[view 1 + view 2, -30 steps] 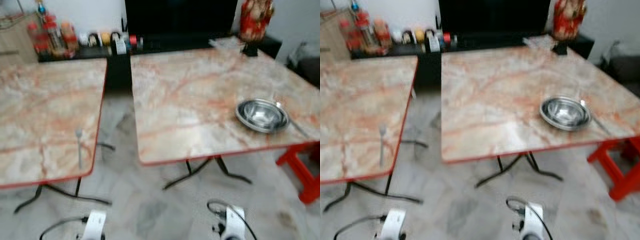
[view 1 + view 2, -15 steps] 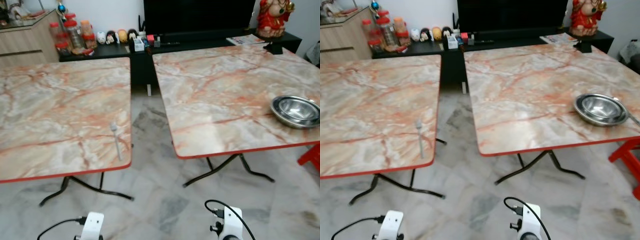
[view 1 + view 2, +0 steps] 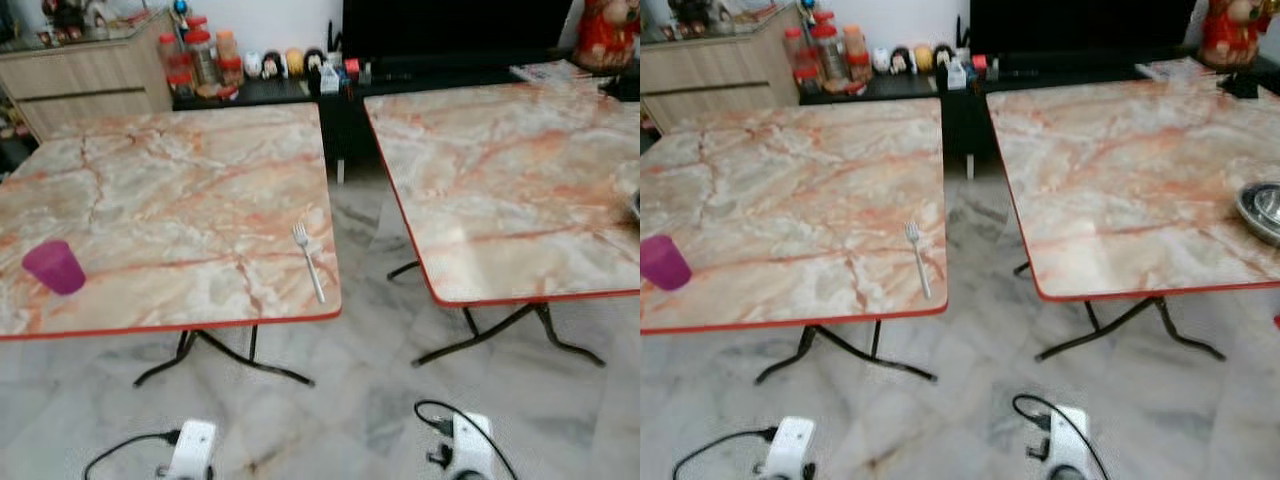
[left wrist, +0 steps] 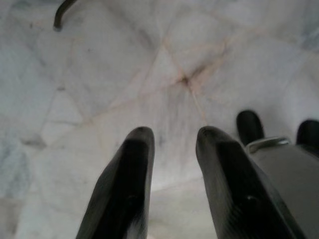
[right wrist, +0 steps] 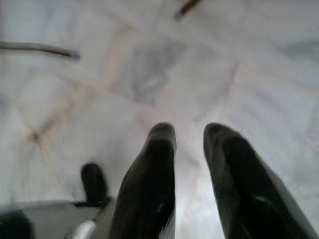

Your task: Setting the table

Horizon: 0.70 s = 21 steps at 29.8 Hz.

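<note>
We face the left table (image 3: 150, 190), judging the fork (image 3: 309, 262) our next pickup. Left end effector (image 4: 172, 137) and right end effector (image 5: 189, 132) hang narrowly parted, empty, over the floor.

A silver fork (image 3: 309, 262) lay flat on the left marble-patterned table (image 3: 180, 190), near its front right corner, tines pointing away from the robot. A purple cup (image 3: 54, 267) stood upright near the same table's front left edge, well apart from the fork. A steel bowl (image 3: 1262, 211) sat at the right table's (image 3: 1120, 170) right side.
</note>
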Motion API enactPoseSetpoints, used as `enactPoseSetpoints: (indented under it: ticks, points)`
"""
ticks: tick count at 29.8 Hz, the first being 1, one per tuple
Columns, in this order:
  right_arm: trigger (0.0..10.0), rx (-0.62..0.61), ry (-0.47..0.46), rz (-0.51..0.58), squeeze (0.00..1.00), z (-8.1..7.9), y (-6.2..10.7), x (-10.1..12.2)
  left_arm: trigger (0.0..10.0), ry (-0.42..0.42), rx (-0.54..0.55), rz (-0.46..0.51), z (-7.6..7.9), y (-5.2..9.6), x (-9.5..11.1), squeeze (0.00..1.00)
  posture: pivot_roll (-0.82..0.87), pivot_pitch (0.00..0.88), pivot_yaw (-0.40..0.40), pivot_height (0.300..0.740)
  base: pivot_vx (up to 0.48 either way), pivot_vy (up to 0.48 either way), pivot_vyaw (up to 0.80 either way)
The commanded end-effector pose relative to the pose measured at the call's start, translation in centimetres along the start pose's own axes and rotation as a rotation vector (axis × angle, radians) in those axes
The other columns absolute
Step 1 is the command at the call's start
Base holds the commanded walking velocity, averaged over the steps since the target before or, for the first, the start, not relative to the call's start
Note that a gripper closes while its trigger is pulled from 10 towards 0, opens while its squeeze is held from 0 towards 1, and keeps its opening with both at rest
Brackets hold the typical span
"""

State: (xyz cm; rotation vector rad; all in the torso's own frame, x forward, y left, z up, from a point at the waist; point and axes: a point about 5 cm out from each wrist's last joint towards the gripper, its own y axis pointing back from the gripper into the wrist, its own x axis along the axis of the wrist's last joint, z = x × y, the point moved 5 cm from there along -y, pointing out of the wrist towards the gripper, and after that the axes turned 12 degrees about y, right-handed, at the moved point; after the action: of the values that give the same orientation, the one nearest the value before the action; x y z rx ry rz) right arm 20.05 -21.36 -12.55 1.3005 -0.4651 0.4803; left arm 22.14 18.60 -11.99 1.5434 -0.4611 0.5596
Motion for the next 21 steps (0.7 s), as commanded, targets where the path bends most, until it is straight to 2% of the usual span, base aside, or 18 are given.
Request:
enactPoseSetpoints:
  ticks: [1,4,14,18,21]
  points:
    - [10.0,0.022,0.007,0.025,0.00,-1.01,-0.08,0.92,10.0,-0.005,0.030,-0.016,-1.29,0.15,-0.50,0.00,-0.02,0.000,0.039,0.740,0.000,0.345,0.58]
    - [10.0,0.019,-0.001,0.027,0.00,-0.99,-0.09,1.00,10.0,-0.006,0.029,-0.015,-1.27,0.15,-0.48,0.00,-0.02,0.000,0.039,0.740,0.000,0.347,0.56]
    - [10.0,0.020,0.008,0.029,0.00,-1.06,-0.10,1.10,10.0,-0.006,0.030,-0.013,-1.32,0.13,-0.35,0.00,-0.02,0.000,0.038,0.740,0.000,0.350,0.00]
    - [10.0,0.020,0.008,0.027,0.00,-1.11,-0.09,1.06,10.0,-0.007,0.030,-0.014,-1.32,0.13,-0.39,0.00,-0.02,0.000,0.039,0.740,0.000,0.349,0.57]
    - [10.0,0.015,-0.010,0.021,0.00,-1.05,-0.07,0.87,10.0,-0.008,0.028,-0.015,-1.23,0.15,-0.52,0.00,-0.02,0.000,0.038,0.740,0.000,0.096,0.00]
